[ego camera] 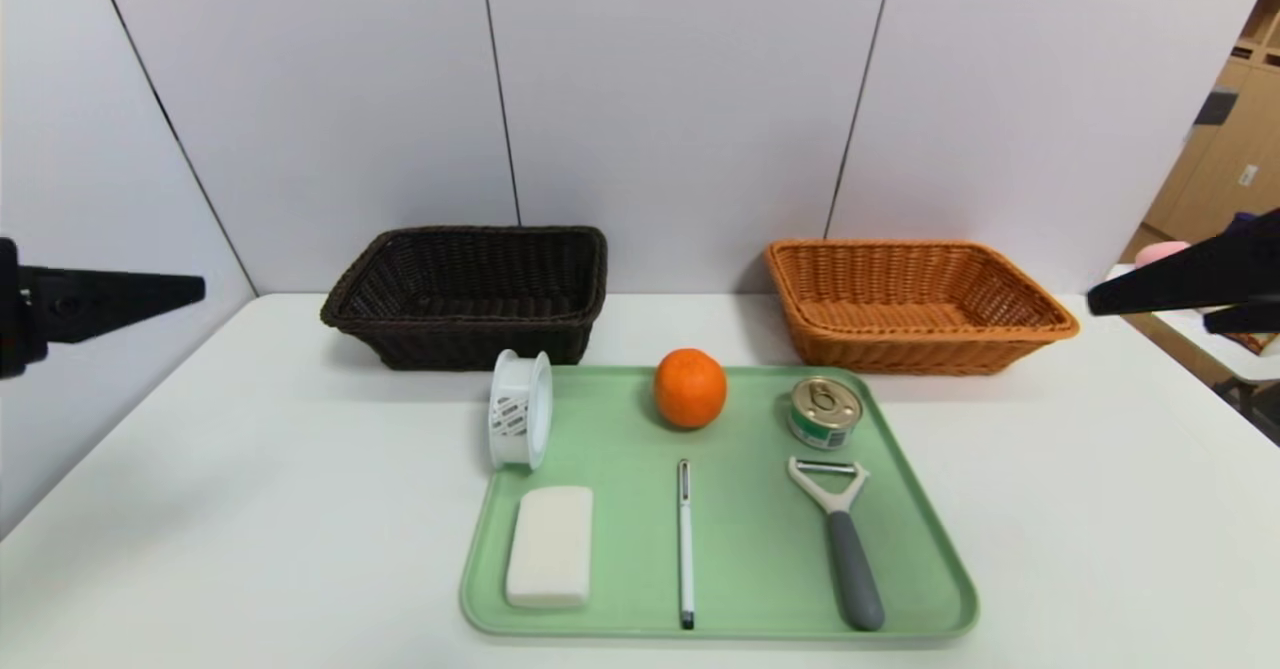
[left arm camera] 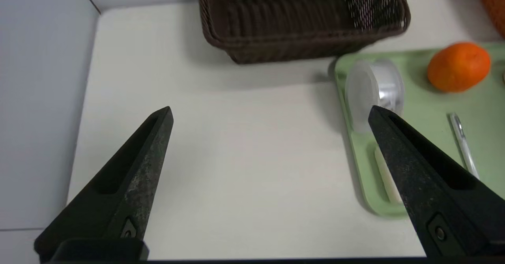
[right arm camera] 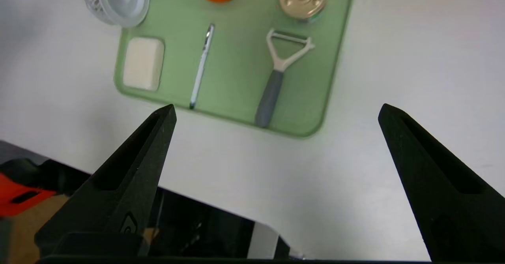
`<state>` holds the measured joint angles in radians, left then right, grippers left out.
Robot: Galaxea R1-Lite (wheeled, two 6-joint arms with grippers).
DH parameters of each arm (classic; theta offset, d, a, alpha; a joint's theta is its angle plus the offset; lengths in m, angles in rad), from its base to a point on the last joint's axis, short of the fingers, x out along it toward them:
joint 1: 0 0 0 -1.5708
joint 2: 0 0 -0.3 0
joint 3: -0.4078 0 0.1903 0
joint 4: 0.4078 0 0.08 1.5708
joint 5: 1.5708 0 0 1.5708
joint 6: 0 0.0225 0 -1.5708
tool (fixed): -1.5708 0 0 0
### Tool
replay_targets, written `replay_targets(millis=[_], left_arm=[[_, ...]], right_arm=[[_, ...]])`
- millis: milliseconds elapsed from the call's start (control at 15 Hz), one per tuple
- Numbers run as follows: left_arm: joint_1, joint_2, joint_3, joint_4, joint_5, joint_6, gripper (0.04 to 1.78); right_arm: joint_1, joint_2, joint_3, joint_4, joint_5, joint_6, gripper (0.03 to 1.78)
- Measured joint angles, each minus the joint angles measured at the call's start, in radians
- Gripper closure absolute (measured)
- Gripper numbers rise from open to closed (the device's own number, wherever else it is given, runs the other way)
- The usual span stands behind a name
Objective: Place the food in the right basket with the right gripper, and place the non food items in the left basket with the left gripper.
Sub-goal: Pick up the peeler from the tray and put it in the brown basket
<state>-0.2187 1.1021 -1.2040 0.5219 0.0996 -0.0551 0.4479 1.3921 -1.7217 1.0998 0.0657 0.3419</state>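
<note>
Left gripper (left arm camera: 268, 114) being held wide, empty, mid-left of head frame. Right gripper (right arm camera: 276, 112) likewise, mid-right. Orange (ego camera: 690, 388), can (ego camera: 825, 412), tape roll (ego camera: 520, 409), soap (ego camera: 550, 546), pen (ego camera: 685, 543), peeler (ego camera: 838, 534) resting on green tray (ego camera: 760, 569), lower centre; dark basket (ego camera: 470, 294), orange basket (ego camera: 915, 299) behind.

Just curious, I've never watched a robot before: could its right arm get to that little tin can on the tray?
Probably yes. The tin can stands alone on the green tray's right side, apart from the peeler and orange, and the open right gripper hovers off to the right.
</note>
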Motion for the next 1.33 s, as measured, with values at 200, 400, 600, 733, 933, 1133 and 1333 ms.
replay_targets(millis=[200,400,600,733,933,1133,1333], left_arm=[[-0.087,0.039,0.025,0.010,0.003,-0.040,0.07],[-0.124,0.065,0.051,-0.017,0.002,-0.080,0.07],[-0.142,0.084,0.055,-0.016,0.000,-0.143,0.07],[-0.144,0.091,0.060,-0.019,-0.001,-0.144,0.07],[-0.145,0.094,0.059,-0.020,-0.001,-0.145,0.07],[-0.145,0.093,0.058,-0.020,-0.002,-0.144,0.07],[-0.145,0.093,0.057,-0.020,-0.013,-0.144,0.07]], right_arm=[[0.145,0.139,-0.078,0.093,-0.027,0.144,0.04],[0.248,0.275,-0.130,0.204,-0.070,0.231,0.04],[0.305,0.404,-0.159,0.241,-0.082,0.305,0.04],[0.313,0.474,-0.163,0.254,-0.081,0.311,0.04],[0.304,0.566,-0.163,0.285,-0.070,0.313,0.04],[0.277,0.608,-0.122,0.286,-0.052,0.284,0.04],[0.236,0.621,-0.081,0.274,-0.030,0.244,0.04]])
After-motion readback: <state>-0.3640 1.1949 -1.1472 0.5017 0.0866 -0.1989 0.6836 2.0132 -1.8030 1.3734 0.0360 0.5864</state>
